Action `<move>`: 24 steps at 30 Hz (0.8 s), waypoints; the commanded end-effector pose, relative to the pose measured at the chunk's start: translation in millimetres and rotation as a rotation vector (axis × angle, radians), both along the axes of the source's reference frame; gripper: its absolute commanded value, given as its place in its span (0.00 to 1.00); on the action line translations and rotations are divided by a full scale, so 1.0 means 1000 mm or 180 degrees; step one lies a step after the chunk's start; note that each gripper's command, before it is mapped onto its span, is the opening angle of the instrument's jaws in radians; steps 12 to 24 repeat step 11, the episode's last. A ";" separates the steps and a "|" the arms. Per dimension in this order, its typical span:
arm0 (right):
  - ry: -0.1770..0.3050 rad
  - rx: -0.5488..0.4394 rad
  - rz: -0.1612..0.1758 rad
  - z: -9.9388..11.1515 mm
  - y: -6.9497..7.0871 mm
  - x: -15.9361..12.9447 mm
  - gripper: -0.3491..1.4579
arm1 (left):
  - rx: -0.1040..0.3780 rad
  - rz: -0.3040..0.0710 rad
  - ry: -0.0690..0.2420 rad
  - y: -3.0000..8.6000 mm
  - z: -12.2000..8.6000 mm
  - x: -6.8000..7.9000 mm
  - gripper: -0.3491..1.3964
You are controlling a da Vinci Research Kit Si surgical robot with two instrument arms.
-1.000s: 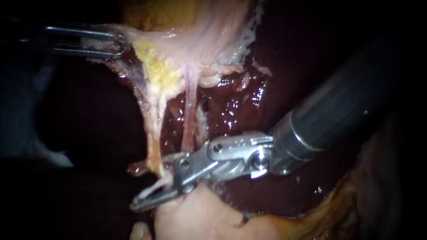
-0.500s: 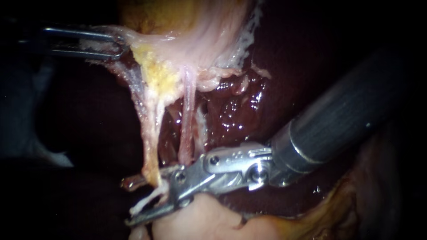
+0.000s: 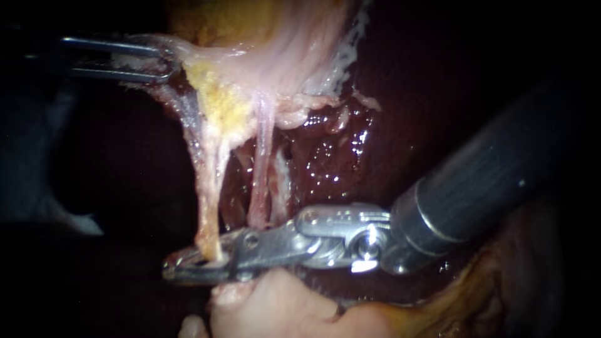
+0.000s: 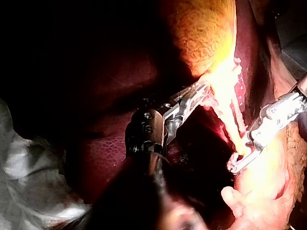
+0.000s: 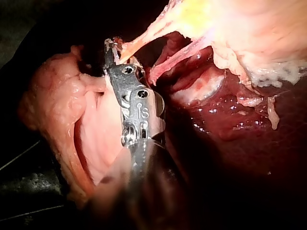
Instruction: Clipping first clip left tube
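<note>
The right instrument (image 3: 178,268) comes in from the right, its dark shaft ending in a silver wrist that lies across the lower part of the endoscope view; its jaws are drawn almost together, with only a thin slot between them, and they clasp the lower end of the left tube (image 3: 210,200) from both sides. That tube is a pale, yellowish strand that runs down from the fatty patch (image 3: 216,103) beneath the gallbladder (image 3: 231,22) and ends inside the jaws, well back from their tips. No clip can be made out on it.

The right tube (image 3: 261,169) is pinker and thinner; it hangs just beside the left one and meets the instrument further back, near the jaw hinge, outside the grip. The right wrist view agrees: one strand enters the jaws, the other passes beside them.

The left instrument (image 3: 169,62) reaches in from the upper left; its slender open-framed jaws are closed on the gallbladder's pale lower edge and hold it taut, well apart from the right instrument. Behind both tubes lies the wet, dark red liver (image 3: 332,150); a pale pink lump of tissue (image 3: 275,307) sits just under the right instrument's jaws.
</note>
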State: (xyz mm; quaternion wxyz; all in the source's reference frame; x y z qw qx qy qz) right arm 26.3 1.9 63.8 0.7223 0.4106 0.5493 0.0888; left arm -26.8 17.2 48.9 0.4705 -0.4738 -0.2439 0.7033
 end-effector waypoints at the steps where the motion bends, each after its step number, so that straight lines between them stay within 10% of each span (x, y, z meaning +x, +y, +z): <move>1: -0.0024 -0.0023 -0.0029 0.0001 -0.0001 0.0001 0.00 | 0.0001 -0.0001 0.0000 0.0000 0.0000 0.0000 0.00; 24: -0.0026 -0.0026 -0.0047 0.0006 0.0000 -0.0002 0.00 | 0.0002 0.0000 0.0000 0.0002 0.0002 0.0000 0.00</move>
